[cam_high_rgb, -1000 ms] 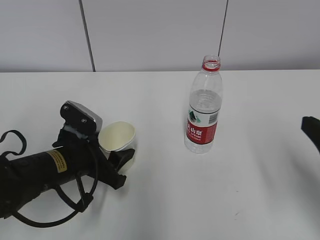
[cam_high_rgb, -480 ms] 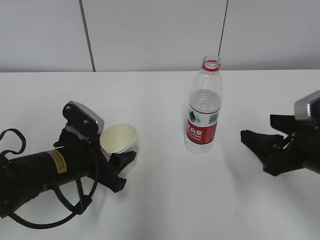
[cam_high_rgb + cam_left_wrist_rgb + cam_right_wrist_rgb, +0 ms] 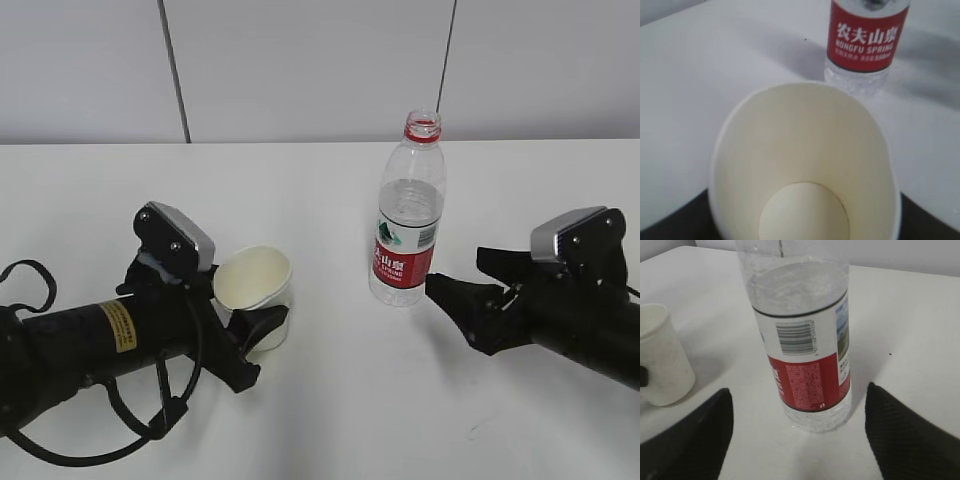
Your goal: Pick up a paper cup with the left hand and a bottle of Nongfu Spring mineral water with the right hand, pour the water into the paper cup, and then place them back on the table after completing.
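Observation:
The paper cup (image 3: 255,288) is white and empty, tilted with its mouth up and toward my left arm. My left gripper (image 3: 262,312), on the yellow-stickered arm, is shut on its sides. In the left wrist view the cup (image 3: 805,165) fills the frame between the dark fingers (image 3: 670,225). The Nongfu Spring bottle (image 3: 408,235) stands upright and uncapped on the table (image 3: 330,410), with water (image 3: 408,205) up to about two thirds. My right gripper (image 3: 458,275) is open just right of the bottle's base, not touching. In the right wrist view the bottle (image 3: 802,340) stands just ahead of the spread fingers (image 3: 905,435).
A white panelled wall (image 3: 300,70) runs behind the table's far edge. The cup (image 3: 662,365) shows at the left of the right wrist view, left of the bottle. Black cable loops (image 3: 120,440) hang from the left arm.
My right arm has come in from the right edge up to the bottle. My left gripper has moved the cup a little right, toward the bottle.

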